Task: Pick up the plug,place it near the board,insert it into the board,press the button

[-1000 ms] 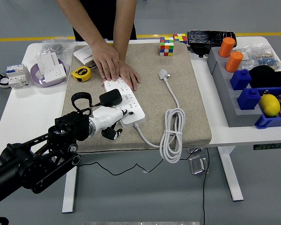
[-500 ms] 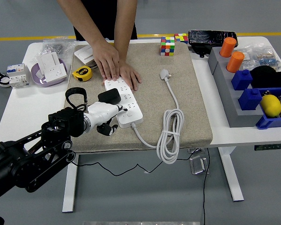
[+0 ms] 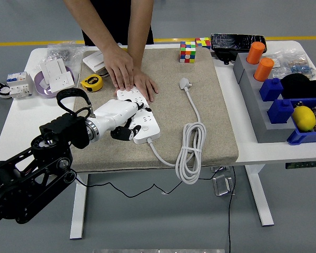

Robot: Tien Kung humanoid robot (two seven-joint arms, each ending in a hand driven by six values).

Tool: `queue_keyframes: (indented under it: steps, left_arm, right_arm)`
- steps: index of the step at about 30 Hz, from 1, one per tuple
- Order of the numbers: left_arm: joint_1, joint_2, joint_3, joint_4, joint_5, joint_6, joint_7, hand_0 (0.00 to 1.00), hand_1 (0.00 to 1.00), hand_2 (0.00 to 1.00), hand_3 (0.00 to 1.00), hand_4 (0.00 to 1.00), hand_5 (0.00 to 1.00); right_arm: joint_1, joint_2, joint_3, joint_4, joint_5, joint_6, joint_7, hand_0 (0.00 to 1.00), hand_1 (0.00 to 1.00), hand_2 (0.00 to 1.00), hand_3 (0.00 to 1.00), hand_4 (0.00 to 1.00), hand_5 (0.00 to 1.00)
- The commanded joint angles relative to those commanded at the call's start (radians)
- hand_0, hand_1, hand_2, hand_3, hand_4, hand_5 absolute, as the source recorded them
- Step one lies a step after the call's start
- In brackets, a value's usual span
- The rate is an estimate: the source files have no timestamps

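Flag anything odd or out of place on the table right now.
The power strip's own white plug lies loose on the mat, its cord coiled and hanging over the table's near edge, connected to nothing. A person's hands pin the strip's far end while the left hand covers its near sockets. Nothing looks spilled or damaged.

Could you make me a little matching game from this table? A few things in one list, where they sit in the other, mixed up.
Things:
1. tape measure
2. lemon
3. Rubik's cube
4. person's hands

Places:
A. in the blue bin at the right
B. pressing on the far end of the power strip
C. at the mat's left far edge, by the purple dish
D. at the mat's far edge, towards the right

Pairs: 1-C, 2-A, 3-D, 4-B
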Motion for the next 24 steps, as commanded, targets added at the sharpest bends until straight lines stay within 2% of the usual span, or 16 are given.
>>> queue_keyframes:
  steps: [3, 5, 6, 10, 11, 17, 18, 23, 24]
  left_arm:
    - [0.034, -0.003, -0.057, -0.017, -0.056, 0.069, -0.042, 0.269, 0.264, 0.304, 0.646, 0.626, 0.31]
    - [0.063, -0.007, -0.104, -0.019, -0.11, 0.097, -0.075, 0.269, 0.264, 0.304, 0.646, 0.626, 0.31]
    - [0.074, -0.008, -0.125, -0.018, -0.137, 0.097, -0.082, 0.854, 0.774, 0.689, 0.657, 0.922, 0.445]
    - [0.115, -0.009, -0.179, -0.01, -0.199, 0.091, -0.099, 0.854, 0.774, 0.689, 0.657, 0.922, 0.445]
    - [0.127, -0.006, -0.186, -0.009, -0.208, 0.092, -0.103, 0.994, 0.998, 0.97, 0.912, 0.998, 0.558]
    - [0.152, 0.002, -0.195, -0.003, -0.212, 0.073, -0.106, 0.994, 0.998, 0.97, 0.912, 0.998, 0.558]
    - [0.152, 0.002, -0.197, -0.001, -0.205, 0.066, -0.108, 0.899, 0.946, 0.918, 0.931, 0.998, 0.576]
    - [0.144, 0.006, -0.195, 0.004, -0.153, 0.029, -0.108, 0.899, 0.946, 0.918, 0.931, 0.998, 0.576]
    - [0.142, 0.007, -0.194, 0.006, -0.145, 0.021, -0.106, 0.554, 0.697, 0.709, 0.933, 0.998, 0.477]
  right_arm:
    - [-0.003, 0.0, 0.001, 0.0, 0.0, 0.0, 0.0, 0.998, 0.899, 0.826, 0.831, 0.998, 0.998]
    - [-0.006, 0.0, 0.003, 0.0, 0.0, 0.0, 0.0, 0.998, 0.899, 0.826, 0.831, 0.998, 0.998]
    - [-0.006, 0.001, 0.003, -0.001, 0.001, 0.0, 0.0, 0.998, 0.9, 0.826, 0.831, 0.998, 0.998]
    - [-0.008, 0.002, 0.005, -0.001, 0.0, 0.0, 0.001, 0.998, 0.9, 0.826, 0.831, 0.998, 0.998]
    - [-0.008, 0.001, 0.005, -0.001, 0.0, 0.0, 0.001, 0.998, 0.9, 0.826, 0.831, 0.998, 0.998]
    - [-0.007, 0.0, 0.005, -0.001, 0.001, -0.001, 0.001, 0.998, 0.9, 0.826, 0.831, 0.998, 0.998]
    - [-0.006, 0.0, 0.006, -0.001, 0.002, -0.001, 0.002, 0.998, 0.9, 0.826, 0.831, 0.998, 0.998]
    - [-0.002, 0.001, 0.008, -0.001, 0.001, 0.0, 0.002, 0.998, 0.9, 0.826, 0.831, 0.998, 0.998]
    - [-0.002, 0.001, 0.009, -0.001, 0.001, 0.0, 0.002, 0.998, 0.901, 0.826, 0.831, 0.998, 0.998]
